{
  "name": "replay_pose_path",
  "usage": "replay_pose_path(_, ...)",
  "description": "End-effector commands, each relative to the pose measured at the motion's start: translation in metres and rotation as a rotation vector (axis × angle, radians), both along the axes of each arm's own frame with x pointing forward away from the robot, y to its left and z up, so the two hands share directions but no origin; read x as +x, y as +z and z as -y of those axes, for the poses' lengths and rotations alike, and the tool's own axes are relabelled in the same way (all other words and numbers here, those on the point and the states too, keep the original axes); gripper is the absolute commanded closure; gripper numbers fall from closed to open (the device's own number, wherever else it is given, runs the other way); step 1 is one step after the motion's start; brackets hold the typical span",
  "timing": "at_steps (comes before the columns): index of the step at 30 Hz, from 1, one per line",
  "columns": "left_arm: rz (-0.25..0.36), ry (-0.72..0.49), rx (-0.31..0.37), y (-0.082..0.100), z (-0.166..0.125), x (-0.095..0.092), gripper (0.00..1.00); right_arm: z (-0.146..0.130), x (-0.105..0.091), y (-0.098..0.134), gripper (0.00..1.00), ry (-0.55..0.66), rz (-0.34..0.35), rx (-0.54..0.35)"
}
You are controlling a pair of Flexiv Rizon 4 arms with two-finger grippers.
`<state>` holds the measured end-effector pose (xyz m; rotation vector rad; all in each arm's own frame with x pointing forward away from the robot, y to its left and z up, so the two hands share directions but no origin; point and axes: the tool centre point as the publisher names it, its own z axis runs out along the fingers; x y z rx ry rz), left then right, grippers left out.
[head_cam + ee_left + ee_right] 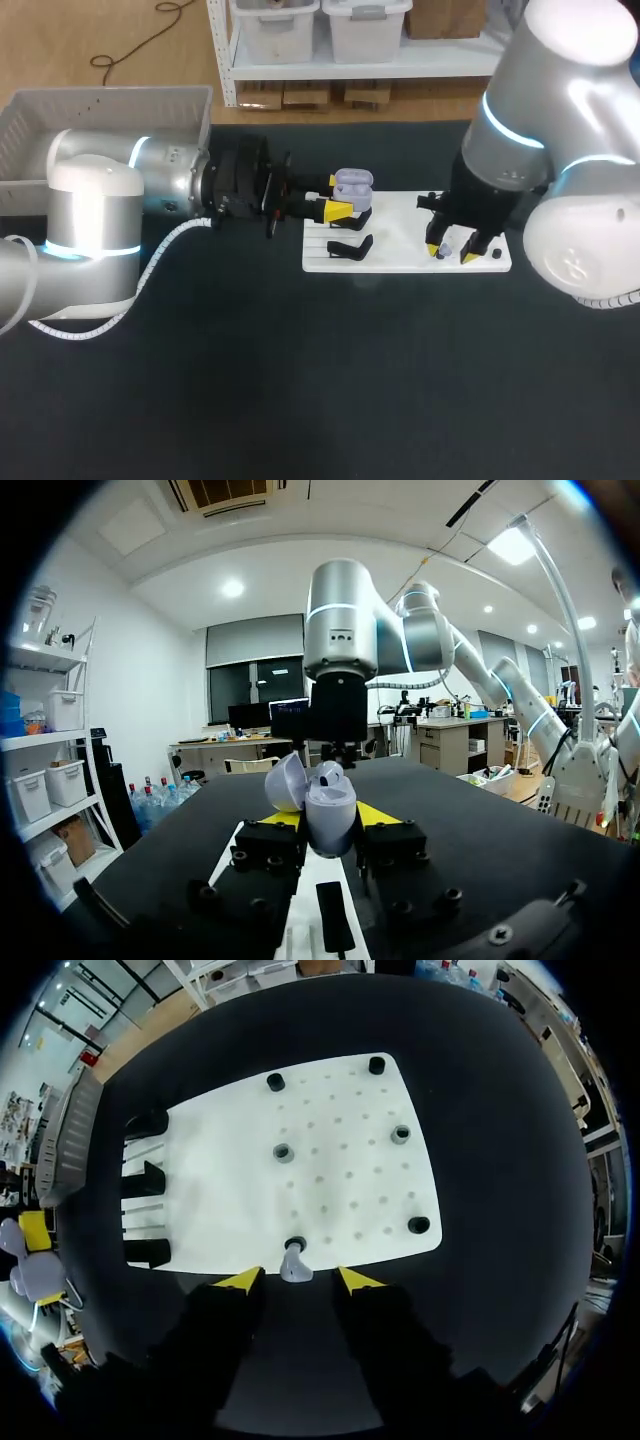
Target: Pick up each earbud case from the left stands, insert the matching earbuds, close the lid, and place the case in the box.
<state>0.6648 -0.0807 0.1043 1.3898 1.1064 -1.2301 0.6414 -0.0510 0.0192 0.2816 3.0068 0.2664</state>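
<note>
Lilac plastic case (330, 825), likely light and slick, lid open, is clamped in left fingers (285, 818); right fingers (240, 1278) closing astride tiny earbud (292, 1260), best pinched gently.

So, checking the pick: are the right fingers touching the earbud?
Apart: the right wrist view shows the earbud between the right gripper's open fingers, gaps both sides.

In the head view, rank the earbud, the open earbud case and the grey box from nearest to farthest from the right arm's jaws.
1. earbud: between those jaws.
2. earbud case: at the white board's left end.
3. grey box: far off at the left.
</note>
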Motion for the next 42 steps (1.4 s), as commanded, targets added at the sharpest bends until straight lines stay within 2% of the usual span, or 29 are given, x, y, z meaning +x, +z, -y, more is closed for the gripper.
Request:
replay_pose_path(1,0.002,0.006,0.000,0.000,0.000,-0.002,1.00,0.002,0.000,-0.003,0.59,-0.004,0.009,0.008)
replay_pose_path(8,0.002,0.006,0.000,0.000,0.000,-0.002,1.00,0.002,0.004,-0.003,0.64,-0.012,0.022,0.016)
replay_pose_path(42,0.002,0.006,0.000,0.000,0.000,-0.002,1.00,-0.001,0.013,-0.008,0.73,-0.029,0.017,0.015)
